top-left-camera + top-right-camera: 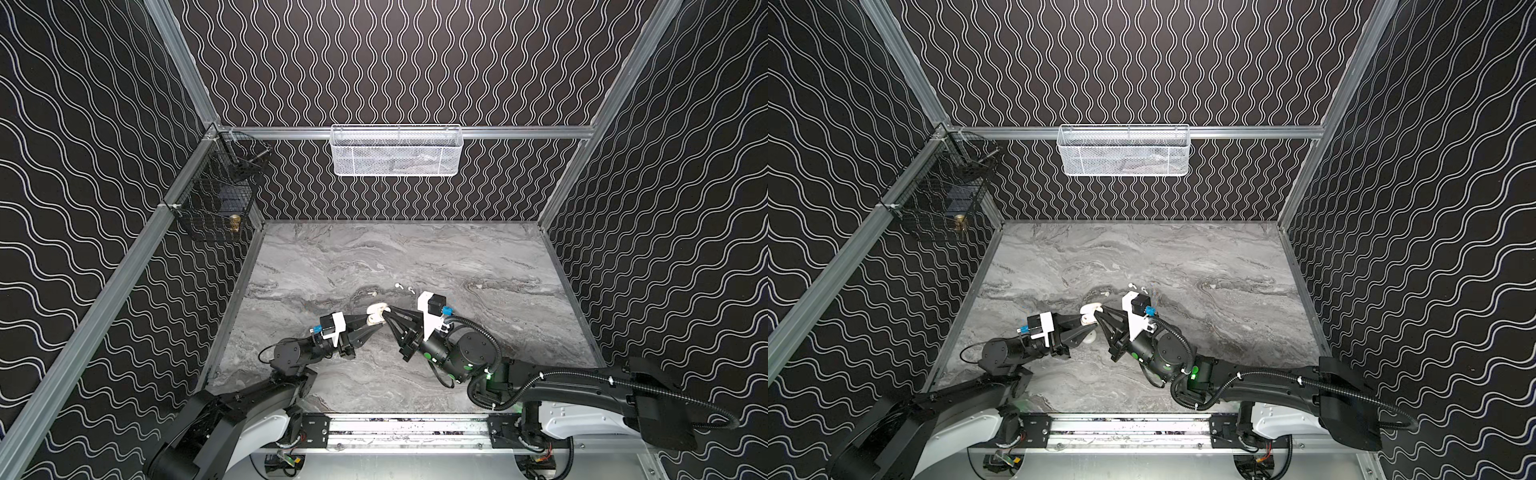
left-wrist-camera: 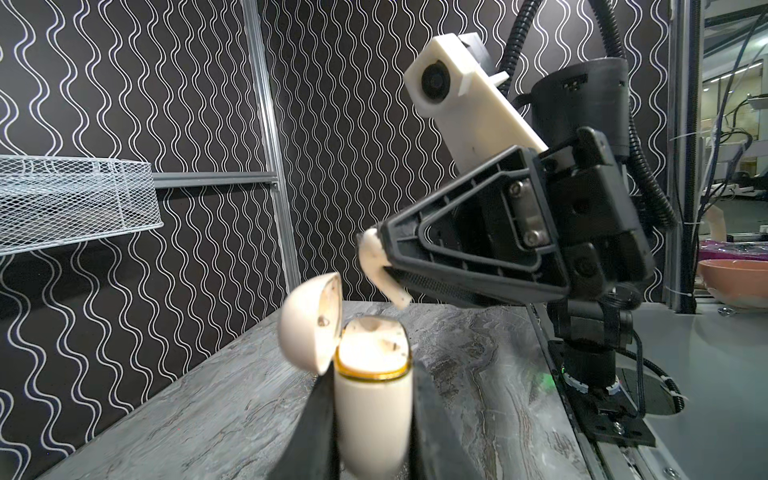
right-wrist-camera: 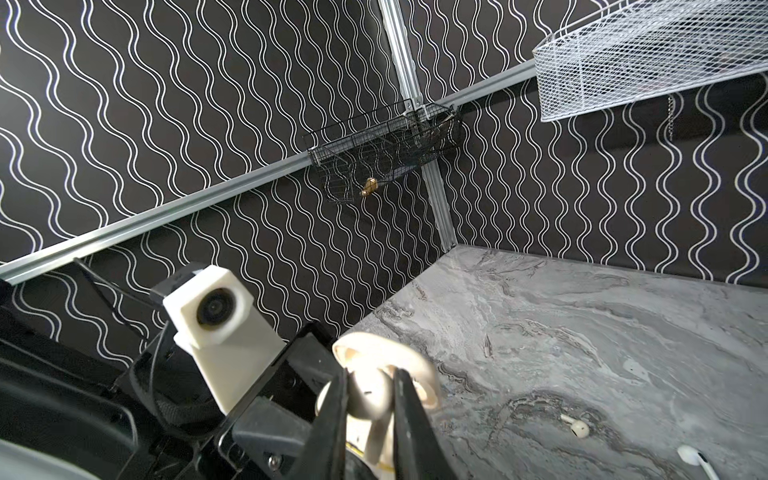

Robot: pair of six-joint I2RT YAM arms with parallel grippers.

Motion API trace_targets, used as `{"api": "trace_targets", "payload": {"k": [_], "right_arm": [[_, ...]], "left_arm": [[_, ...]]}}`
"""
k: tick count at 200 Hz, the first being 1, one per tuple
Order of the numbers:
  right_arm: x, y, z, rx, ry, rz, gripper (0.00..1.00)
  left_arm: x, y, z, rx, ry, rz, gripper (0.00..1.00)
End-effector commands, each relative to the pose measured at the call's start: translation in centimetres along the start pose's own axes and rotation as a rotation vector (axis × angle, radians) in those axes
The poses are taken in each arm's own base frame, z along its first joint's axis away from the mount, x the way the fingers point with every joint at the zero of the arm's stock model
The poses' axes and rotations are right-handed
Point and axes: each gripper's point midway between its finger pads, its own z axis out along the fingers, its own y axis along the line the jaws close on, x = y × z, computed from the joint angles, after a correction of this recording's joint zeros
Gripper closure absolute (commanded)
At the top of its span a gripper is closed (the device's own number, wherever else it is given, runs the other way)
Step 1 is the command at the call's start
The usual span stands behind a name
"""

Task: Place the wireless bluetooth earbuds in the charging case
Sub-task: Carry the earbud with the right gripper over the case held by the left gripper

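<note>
The left gripper (image 1: 370,323) is clamped narrow on the body of the cream charging case (image 2: 372,415), holding it upright off the table (image 1: 457,266) with the lid (image 2: 309,320) hinged open and leaning away from the other arm. That grip should not shift; the case is the fixed target, and any tilt moves the socket.

Just above the case mouth and a little to its right, the right gripper (image 1: 386,316) pinches one cream earbud (image 2: 372,266) by its head, stem pointing down and slanted toward the opening. To seat it well, I would bring the stem nearer to upright and centre it over the socket on its own side. I would then lower it slowly and let go only once the head sits in the well. The glare inside the case makes it hard to tell which socket is free, so that needs checking first.

Farther right, three loose earbuds (image 1: 398,286) lie on the table beyond both grippers, waiting their turn
</note>
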Motion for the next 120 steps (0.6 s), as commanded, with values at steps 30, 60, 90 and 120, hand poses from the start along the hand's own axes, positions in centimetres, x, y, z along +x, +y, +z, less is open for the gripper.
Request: {"api": "trace_targets", "payload": {"k": [30, 60, 90, 120], "right_arm": [[-1.2, 0.2, -0.2, -0.020, -0.093, 0.002, 0.82], [-0.9, 0.1, 0.6, 0.001, -0.087, -0.015, 0.83], [-1.2, -0.1, 0.9, 0.021, -0.096, -0.026, 0.83], [-1.0, -0.4, 0.9, 0.039, -0.093, -0.036, 0.84]], "left_arm": [[-1.1, -0.3, 0.0, 0.005, -0.038, 0.039, 1.00], [-1.2, -0.3, -0.1, 0.002, -0.042, 0.043, 1.00], [-1.3, -0.4, -0.1, 0.004, -0.045, 0.045, 1.00], [-1.5, -0.4, -0.2, 0.003, -0.050, 0.049, 1.00]]}}
